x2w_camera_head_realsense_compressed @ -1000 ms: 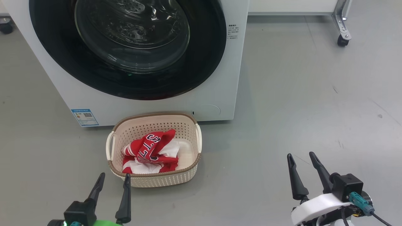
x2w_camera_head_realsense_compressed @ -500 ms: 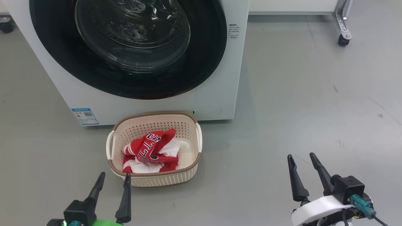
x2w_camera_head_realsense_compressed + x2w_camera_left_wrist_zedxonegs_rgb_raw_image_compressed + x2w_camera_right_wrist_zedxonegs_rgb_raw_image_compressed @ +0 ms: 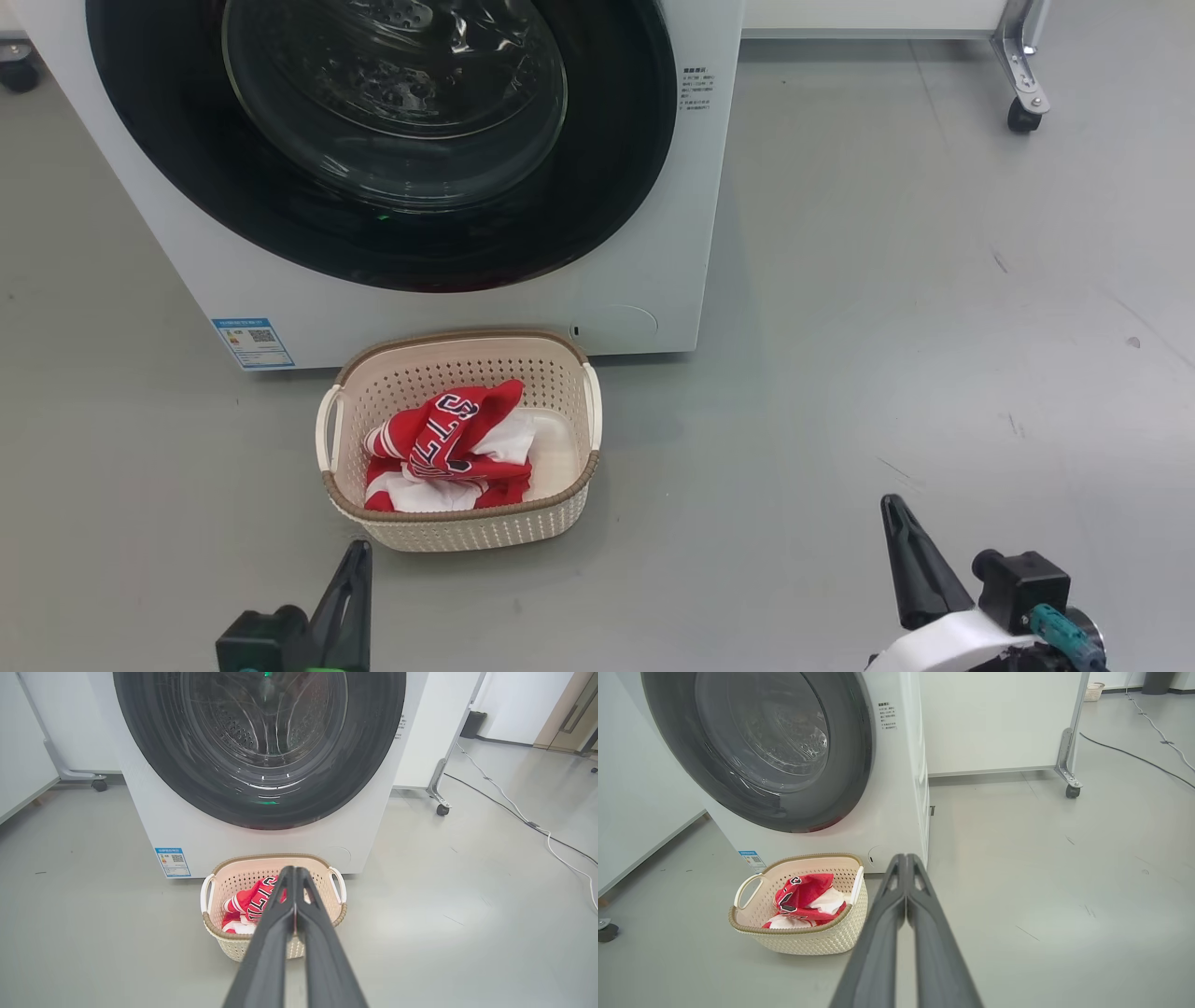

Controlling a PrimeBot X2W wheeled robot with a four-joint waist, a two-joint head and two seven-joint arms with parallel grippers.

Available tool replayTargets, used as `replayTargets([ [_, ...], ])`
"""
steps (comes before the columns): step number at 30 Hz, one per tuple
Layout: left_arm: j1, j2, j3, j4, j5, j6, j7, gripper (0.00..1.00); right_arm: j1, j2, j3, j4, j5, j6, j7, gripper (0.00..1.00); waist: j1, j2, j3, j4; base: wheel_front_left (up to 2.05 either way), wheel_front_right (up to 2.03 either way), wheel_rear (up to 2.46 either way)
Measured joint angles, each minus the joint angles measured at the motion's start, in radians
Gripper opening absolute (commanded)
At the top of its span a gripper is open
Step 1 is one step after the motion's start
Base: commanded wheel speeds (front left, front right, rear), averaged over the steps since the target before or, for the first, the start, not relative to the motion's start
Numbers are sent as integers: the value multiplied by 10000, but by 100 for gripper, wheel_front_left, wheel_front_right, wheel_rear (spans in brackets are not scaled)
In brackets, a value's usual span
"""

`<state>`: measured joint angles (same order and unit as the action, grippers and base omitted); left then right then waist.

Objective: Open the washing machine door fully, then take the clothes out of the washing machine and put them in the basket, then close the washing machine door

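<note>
The white washing machine (image 3: 644, 243) stands ahead with its black-rimmed glass door (image 3: 392, 121) shut flat against the front. On the floor just before it sits the cream basket (image 3: 467, 527), holding the red clothes (image 3: 448, 443) with white cloth. My left gripper (image 3: 353, 560) hovers well above the floor, back from the basket's near side, shut on nothing. My right gripper (image 3: 898, 523) is well to the right over bare floor, also shut and holding nothing. The left wrist view has the closed fingers (image 3: 292, 891) pointing at the basket (image 3: 233, 940); the right wrist view has its fingers (image 3: 903, 872) right of the basket (image 3: 808, 942).
A white panel on a castor leg (image 3: 1022, 103) stands behind the machine at the right. Cables (image 3: 528, 821) run across the grey floor at the far right. A blue label (image 3: 252, 343) marks the machine's lower left corner.
Both grippers have gone from open to shut and drawn back toward the bottom of the head view. The head camera has shifted slightly.
</note>
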<state>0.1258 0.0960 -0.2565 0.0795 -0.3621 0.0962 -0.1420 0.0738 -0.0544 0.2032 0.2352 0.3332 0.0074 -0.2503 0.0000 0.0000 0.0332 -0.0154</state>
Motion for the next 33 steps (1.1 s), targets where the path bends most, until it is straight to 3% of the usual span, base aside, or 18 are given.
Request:
replayTargets([
  [10,94,-98,-33,130,-731,-128,0,0,198,50,-31,125,717,19,75,0,0,0,-18,12,0,0,0],
  [33,55,-128,629,236,-3835,-499,453,0,102,54,-713,23,3904,257,826,0,0,0,-78,44,0,0,0],
])
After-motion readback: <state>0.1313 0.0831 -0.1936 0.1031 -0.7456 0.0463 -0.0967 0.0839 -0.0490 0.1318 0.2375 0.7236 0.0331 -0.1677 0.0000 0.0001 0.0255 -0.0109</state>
